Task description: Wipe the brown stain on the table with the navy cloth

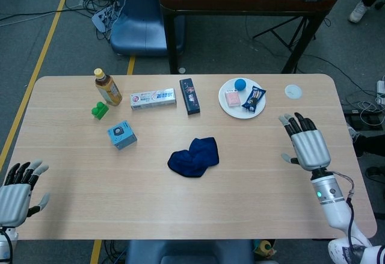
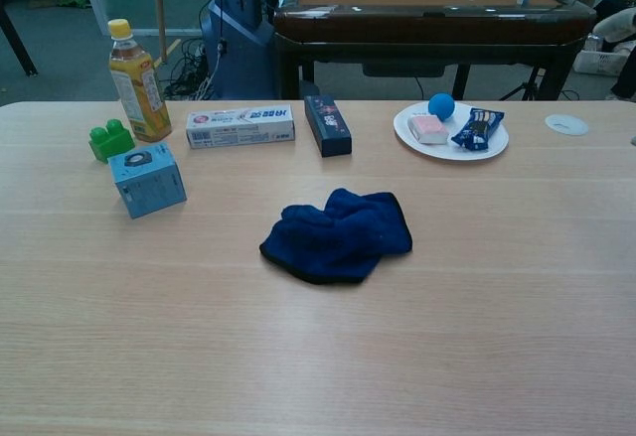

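Wooden table (image 1: 72, 156), workshop floor behind. Navy cloth (image 1: 194, 156) crumpled mid-table, unheld. No brown stain visible. Right hand (image 1: 307, 144) near right edge, fingers spread, empty. Left hand (image 1: 17, 192) at left edge, fingers spread. Wiping looks finished; next: confirm stain removed.

At the lower right of the head view, the right hand (image 1: 310, 145) is seen with a ribbed silver-grey back and dark fingers tipped pale grey; a green light and thin black cable are carried on its silver wrist. The left hand (image 1: 17, 195), lower left, is finished alike.
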Robot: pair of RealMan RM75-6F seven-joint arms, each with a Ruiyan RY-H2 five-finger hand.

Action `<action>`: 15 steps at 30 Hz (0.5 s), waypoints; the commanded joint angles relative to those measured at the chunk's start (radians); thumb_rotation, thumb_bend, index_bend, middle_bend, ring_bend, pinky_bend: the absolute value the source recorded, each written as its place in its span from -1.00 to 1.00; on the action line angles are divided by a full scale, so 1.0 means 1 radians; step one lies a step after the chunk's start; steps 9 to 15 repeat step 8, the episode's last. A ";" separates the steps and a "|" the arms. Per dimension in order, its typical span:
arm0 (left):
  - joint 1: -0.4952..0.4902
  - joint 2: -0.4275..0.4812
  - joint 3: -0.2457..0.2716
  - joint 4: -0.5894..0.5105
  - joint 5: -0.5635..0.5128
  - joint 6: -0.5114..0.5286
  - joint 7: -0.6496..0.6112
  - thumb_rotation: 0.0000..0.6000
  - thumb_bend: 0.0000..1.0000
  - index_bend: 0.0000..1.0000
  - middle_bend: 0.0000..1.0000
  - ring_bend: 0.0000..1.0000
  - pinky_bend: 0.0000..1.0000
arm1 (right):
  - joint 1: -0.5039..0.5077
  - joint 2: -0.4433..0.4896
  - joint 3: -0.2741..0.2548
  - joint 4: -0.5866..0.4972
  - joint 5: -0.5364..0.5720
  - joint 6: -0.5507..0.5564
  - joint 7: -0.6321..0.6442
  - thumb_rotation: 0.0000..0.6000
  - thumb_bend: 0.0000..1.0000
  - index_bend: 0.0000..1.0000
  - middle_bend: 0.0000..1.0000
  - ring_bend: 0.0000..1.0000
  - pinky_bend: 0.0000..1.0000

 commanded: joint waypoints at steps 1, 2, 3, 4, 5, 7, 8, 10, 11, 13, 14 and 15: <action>-0.005 -0.005 -0.003 0.003 0.000 -0.002 0.003 1.00 -0.45 -0.57 -0.75 -0.82 -0.94 | -0.057 0.032 -0.034 -0.019 -0.012 0.044 0.016 1.00 -0.77 -0.98 -0.66 -0.79 -0.62; -0.007 -0.006 -0.004 0.003 0.000 -0.002 0.005 1.00 -0.45 -0.57 -0.75 -0.82 -0.94 | -0.076 0.040 -0.044 -0.020 -0.020 0.058 0.023 1.00 -0.77 -0.97 -0.66 -0.79 -0.62; -0.009 -0.007 -0.005 0.003 0.000 -0.003 0.007 1.00 -0.45 -0.57 -0.75 -0.82 -0.94 | -0.090 0.046 -0.050 -0.021 -0.025 0.069 0.028 1.00 -0.77 -0.96 -0.65 -0.79 -0.62; -0.011 -0.007 -0.006 0.002 -0.001 -0.004 0.009 1.00 -0.45 -0.57 -0.75 -0.82 -0.94 | -0.102 0.050 -0.054 -0.022 -0.031 0.080 0.035 1.00 -0.77 -0.96 -0.65 -0.79 -0.62; -0.013 -0.009 -0.007 0.002 -0.001 -0.005 0.012 1.00 -0.45 -0.57 -0.75 -0.82 -0.94 | -0.117 0.054 -0.057 -0.022 -0.039 0.094 0.044 1.00 -0.77 -0.96 -0.65 -0.79 -0.62; -0.016 -0.012 -0.008 0.002 -0.001 -0.006 0.015 1.00 -0.45 -0.57 -0.75 -0.82 -0.94 | -0.138 0.058 -0.060 -0.019 -0.056 0.115 0.060 1.00 -0.77 -0.96 -0.65 -0.79 -0.62; -0.017 -0.013 -0.007 0.002 -0.002 -0.007 0.016 1.00 -0.45 -0.57 -0.75 -0.82 -0.94 | -0.144 0.058 -0.060 -0.016 -0.064 0.122 0.068 1.00 -0.77 -0.95 -0.65 -0.79 -0.62; -0.017 -0.013 -0.007 0.002 -0.002 -0.007 0.016 1.00 -0.45 -0.57 -0.75 -0.82 -0.94 | -0.144 0.058 -0.060 -0.016 -0.064 0.122 0.068 1.00 -0.77 -0.95 -0.65 -0.79 -0.62; -0.017 -0.013 -0.007 0.002 -0.002 -0.007 0.016 1.00 -0.45 -0.57 -0.75 -0.82 -0.94 | -0.144 0.058 -0.060 -0.016 -0.064 0.122 0.068 1.00 -0.77 -0.95 -0.65 -0.79 -0.62; -0.017 -0.013 -0.007 0.002 -0.002 -0.007 0.016 1.00 -0.45 -0.57 -0.75 -0.82 -0.94 | -0.144 0.058 -0.060 -0.016 -0.064 0.122 0.068 1.00 -0.77 -0.95 -0.65 -0.79 -0.62; -0.017 -0.013 -0.007 0.002 -0.002 -0.007 0.016 1.00 -0.45 -0.57 -0.75 -0.82 -0.94 | -0.144 0.058 -0.060 -0.016 -0.064 0.122 0.068 1.00 -0.77 -0.95 -0.65 -0.79 -0.62; -0.017 -0.013 -0.007 0.002 -0.002 -0.007 0.016 1.00 -0.45 -0.57 -0.75 -0.82 -0.94 | -0.144 0.058 -0.060 -0.016 -0.064 0.122 0.068 1.00 -0.77 -0.95 -0.65 -0.79 -0.62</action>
